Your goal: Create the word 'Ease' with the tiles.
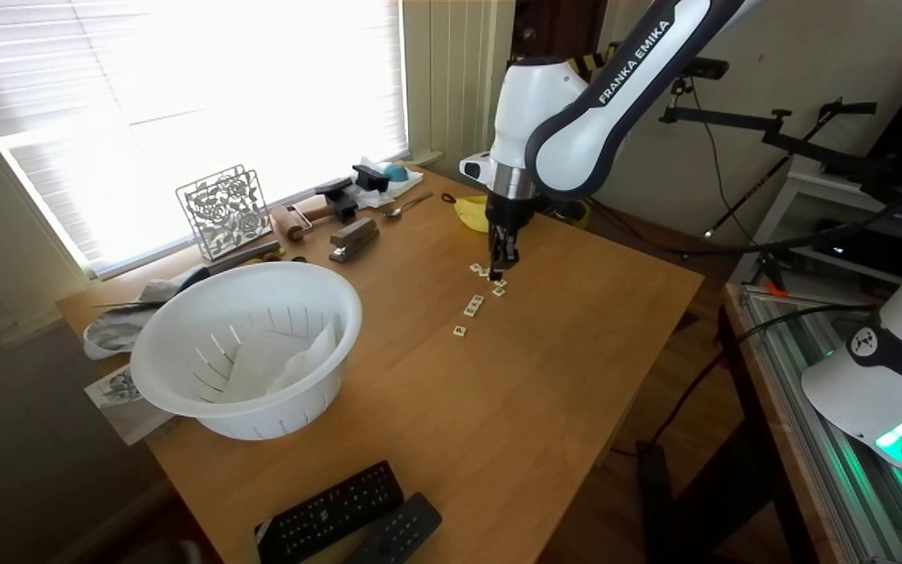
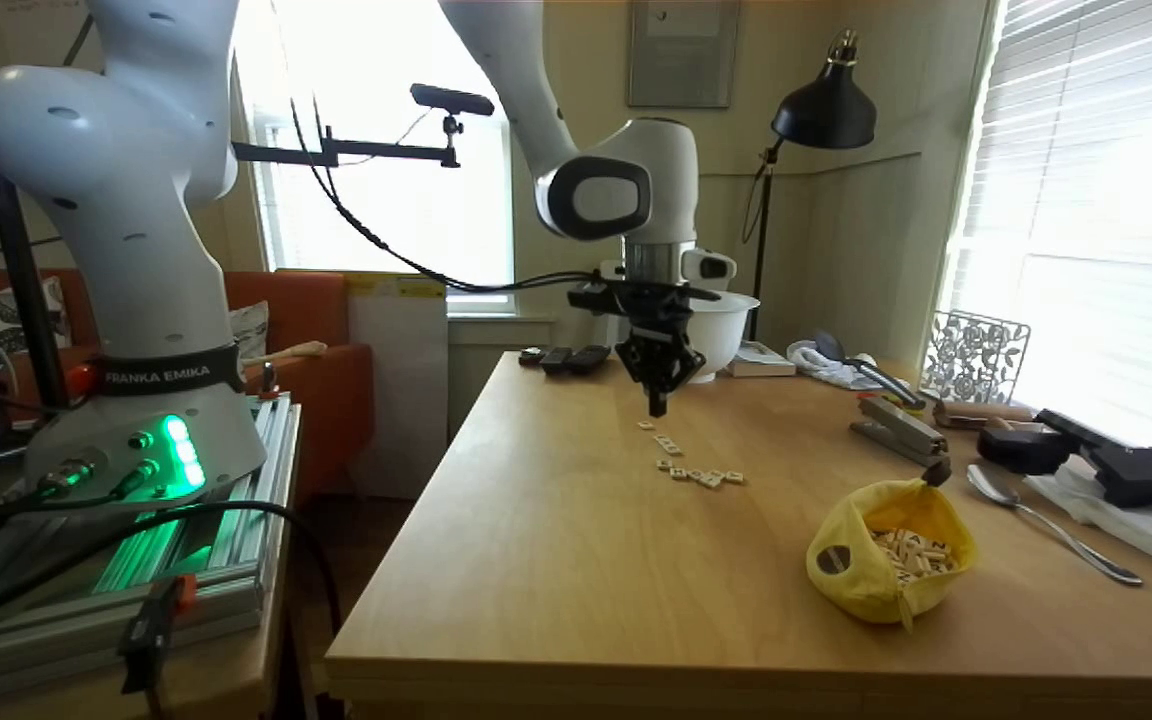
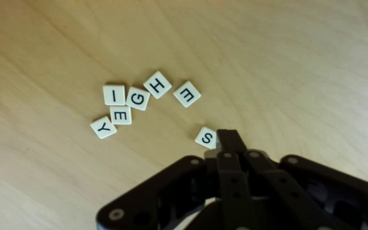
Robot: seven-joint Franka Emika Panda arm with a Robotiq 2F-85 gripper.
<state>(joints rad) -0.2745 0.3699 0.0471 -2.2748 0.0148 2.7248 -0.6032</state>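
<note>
Small cream-white square tiles [image 3: 138,98], each bearing one dark capital letter, are lying flat on a pale wooden desk [image 1: 545,384], well in from every edge. In the wrist view, five are forming a bent cluster [image 3: 120,110], Y [image 3: 103,127], E [image 3: 120,115], I [image 3: 114,95], G [image 3: 138,98] and H [image 3: 157,84], turned at different angles and touching or nearly so. A second E [image 3: 187,94] is sitting just beside the H, while an S [image 3: 204,138] is lying apart from them, partly covered by the jaws. In both exterior views, a short row [image 1: 470,310] and a lone tile [image 1: 460,331] are trailing from the cluster toward the desk's end edge, their letters showing too small to read for certain.

The jaws are hovering above the tiles, pressed fully together and gripping nothing; in an exterior view they are hiding part of the cluster. The white robot arm [image 1: 576,153] is reaching in over the robot-side edge.

Near that same end edge, two black remote controls [image 1: 333,513] are lying, and a white slotted bowl [image 1: 306,407] is standing between them and the window-side corner. Toward the opposite end edge, a yellow bag [image 2: 856,595] is standing open, with more tiles [image 2: 911,555] heaped inside. Toward the window-side edge, a metal rose-patterned holder [image 1: 225,205], a stapler [image 1: 357,233] and a spoon [image 2: 993,486] are resting.
</note>
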